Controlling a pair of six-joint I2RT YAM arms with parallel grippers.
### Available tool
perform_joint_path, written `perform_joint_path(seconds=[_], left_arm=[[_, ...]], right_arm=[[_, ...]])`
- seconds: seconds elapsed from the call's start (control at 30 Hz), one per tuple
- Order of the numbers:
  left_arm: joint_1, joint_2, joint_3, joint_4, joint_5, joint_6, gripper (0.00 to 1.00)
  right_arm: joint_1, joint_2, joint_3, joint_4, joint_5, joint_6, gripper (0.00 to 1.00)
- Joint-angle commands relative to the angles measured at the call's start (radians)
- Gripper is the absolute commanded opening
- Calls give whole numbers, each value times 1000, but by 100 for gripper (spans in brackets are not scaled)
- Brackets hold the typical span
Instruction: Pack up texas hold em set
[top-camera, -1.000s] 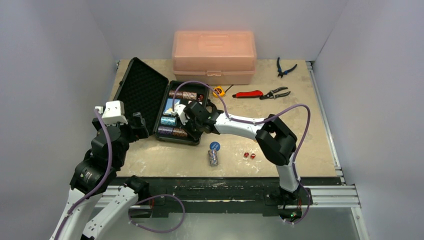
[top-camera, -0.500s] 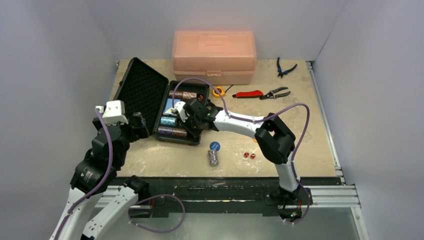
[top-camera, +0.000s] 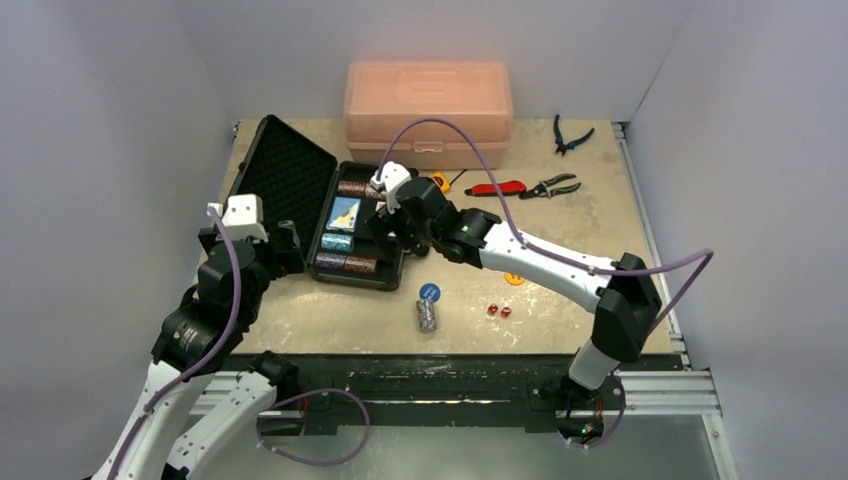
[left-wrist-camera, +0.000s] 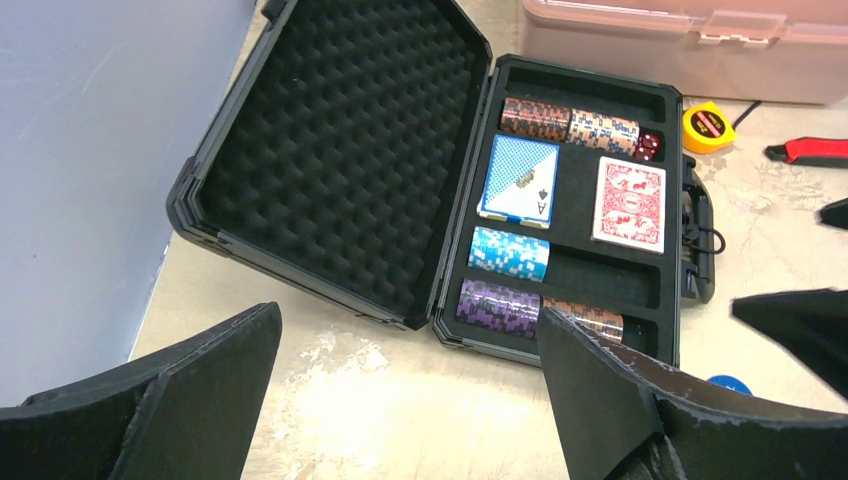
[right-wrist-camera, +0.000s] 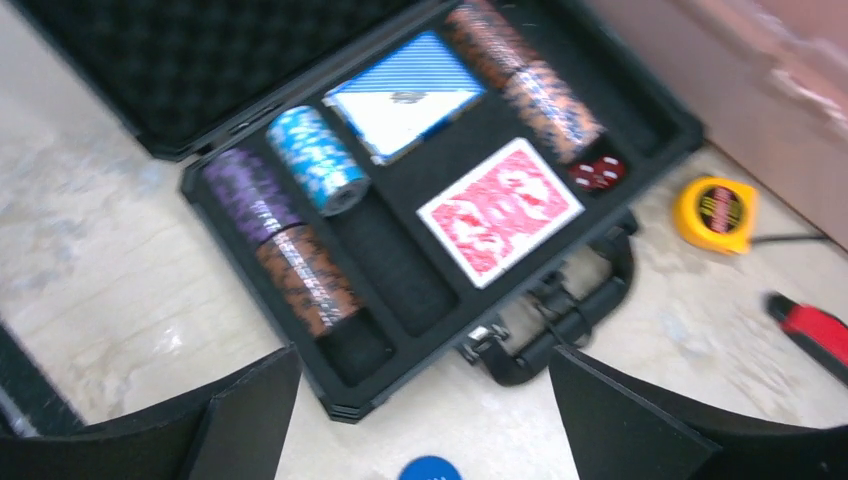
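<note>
Your right gripper (right-wrist-camera: 425, 365) hangs over the handle side of the briefcase (top-camera: 355, 281). Its jaws are spread wide with nothing between them. Your left gripper (left-wrist-camera: 405, 330) hangs by the case's near left corner, also wide open and empty.

The briefcase lies open on the table (top-camera: 330, 320), left of centre. Its foam lid (left-wrist-camera: 330, 150) leans back to the left and the tray faces up.

In the tray:
- The blue deck (left-wrist-camera: 518, 178) and red deck (left-wrist-camera: 630, 203) lie flat side by side in the middle.
- A chip row (left-wrist-camera: 568, 120) fills the second slot from the far side, with red dice (left-wrist-camera: 648, 145) at its right end.
- Blue chips (left-wrist-camera: 510, 253) sit at the left of the next slot, and the rest of that slot is bare.
- Purple and brown chips (left-wrist-camera: 530, 305) sit in the near slot.

Out on the table, just in front of the case:
- a blue disc (top-camera: 429, 292)
- a loose chip stack (top-camera: 427, 316) lying on its side
- two loose dice (top-camera: 498, 311)
- a yellow disc (top-camera: 513, 278), partly hidden by your right arm

A pink box (top-camera: 428, 110) stands shut behind the case. A yellow tape measure (top-camera: 437, 182) lies just beyond the handle (right-wrist-camera: 570, 320). A cutter (top-camera: 497, 188), pliers (top-camera: 552, 185) and blue-handled pliers (top-camera: 570, 135) lie farther right.
</note>
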Motion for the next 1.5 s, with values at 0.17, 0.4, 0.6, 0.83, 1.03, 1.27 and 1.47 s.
perform_joint_path(seconds=[0.17, 0.4, 0.6, 0.83, 1.03, 1.27, 1.47], left_arm=[[30, 84, 12, 59, 84, 15, 100], [71, 102, 16, 58, 120, 9, 100], [74, 100, 13, 57, 132, 5, 100], [74, 90, 17, 46, 170, 2, 100], [74, 59, 5, 42, 186, -3, 100], [74, 52, 5, 39, 187, -4, 100], [74, 65, 6, 38, 189, -5, 100]], right_arm=[[-10, -143, -80, -117, 178, 184, 99], [-6, -184, -180, -204, 31, 443, 97], [17, -213, -308, -164, 12, 592, 92], [90, -128, -286, -233, 93, 692, 92], [141, -72, -285, -275, 147, 795, 91], [168, -46, -337, -254, 164, 839, 82], [168, -4, -321, -247, 186, 817, 72]])
